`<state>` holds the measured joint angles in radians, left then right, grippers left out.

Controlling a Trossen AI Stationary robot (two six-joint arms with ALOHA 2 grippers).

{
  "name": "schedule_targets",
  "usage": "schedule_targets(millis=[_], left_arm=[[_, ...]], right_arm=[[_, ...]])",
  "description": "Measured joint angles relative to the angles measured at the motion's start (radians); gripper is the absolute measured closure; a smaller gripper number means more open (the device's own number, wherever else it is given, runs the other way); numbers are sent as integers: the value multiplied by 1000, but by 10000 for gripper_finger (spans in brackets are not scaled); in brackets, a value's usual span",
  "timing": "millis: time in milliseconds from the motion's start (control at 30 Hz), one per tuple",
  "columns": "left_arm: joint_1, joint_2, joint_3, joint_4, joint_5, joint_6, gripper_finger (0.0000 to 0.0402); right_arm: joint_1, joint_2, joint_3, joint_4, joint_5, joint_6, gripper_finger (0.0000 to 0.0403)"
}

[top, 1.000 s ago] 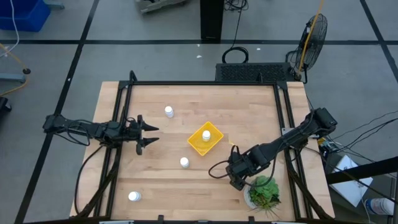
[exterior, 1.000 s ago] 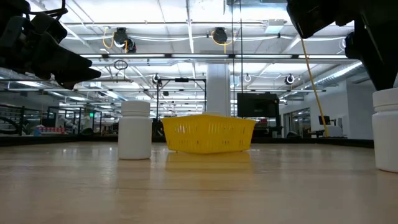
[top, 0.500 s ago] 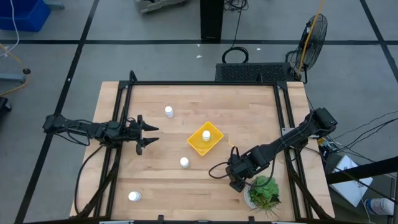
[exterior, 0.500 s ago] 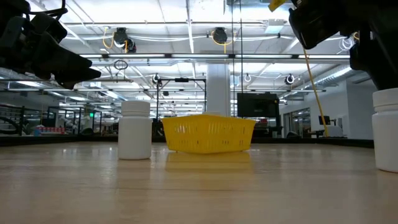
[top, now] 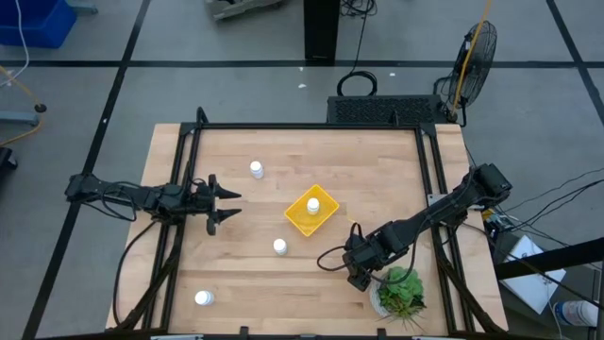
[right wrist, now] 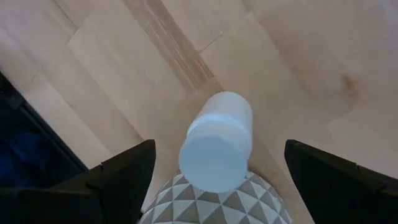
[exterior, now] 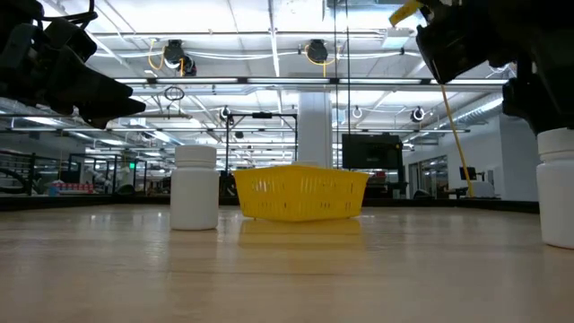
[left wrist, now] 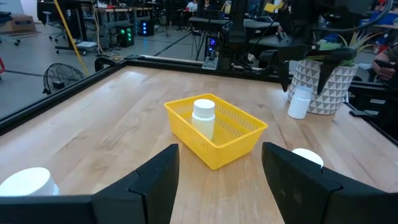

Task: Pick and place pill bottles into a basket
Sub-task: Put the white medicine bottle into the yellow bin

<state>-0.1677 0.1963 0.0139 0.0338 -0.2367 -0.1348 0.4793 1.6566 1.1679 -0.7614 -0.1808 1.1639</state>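
Note:
The yellow basket [top: 312, 213] sits mid-table with one white pill bottle [left wrist: 203, 118] standing in it. Three more bottles stand on the wood: far left [top: 256, 170], near the basket [top: 279, 246], and near left [top: 203, 298]. Another bottle [right wrist: 217, 140] stands upright against the patterned plant pot [right wrist: 211, 202]. My right gripper [left wrist: 303, 78] hangs open above it, pointing steeply down, one finger on each side of the cap and clear of it. In the high view the gripper [top: 357, 272] hides this bottle. My left gripper [top: 225, 206] waits open at the table's left, pointing level toward the basket.
The white pot with a green plant [top: 398, 293] stands at the near right, right beside the bottle under my right gripper. A black frame rail [top: 311, 127] runs round the table. Bare wood lies between the basket and the near edge.
My right gripper has come down a little toward the bottle beside the pot, still open. The bottles and the basket have not moved.

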Motion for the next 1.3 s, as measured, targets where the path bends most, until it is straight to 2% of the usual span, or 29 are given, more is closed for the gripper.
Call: schedule_targets(millis=[433,767,967,1200,1300], left_arm=[[0,0,0,0,0,-1,167],[0,0,0,0,0,0,167],[0,0,0,0,0,0,167],[0,0,0,0,0,0,167],[0,0,0,0,0,0,167]], right_arm=[[0,0,-67,109,-24,6,55],[0,0,-69,107,-30,11,61],[0,0,-69,106,-30,6,122],[0,-1,-69,106,-23,-25,247],[0,-2,-68,108,-2,-43,249]])
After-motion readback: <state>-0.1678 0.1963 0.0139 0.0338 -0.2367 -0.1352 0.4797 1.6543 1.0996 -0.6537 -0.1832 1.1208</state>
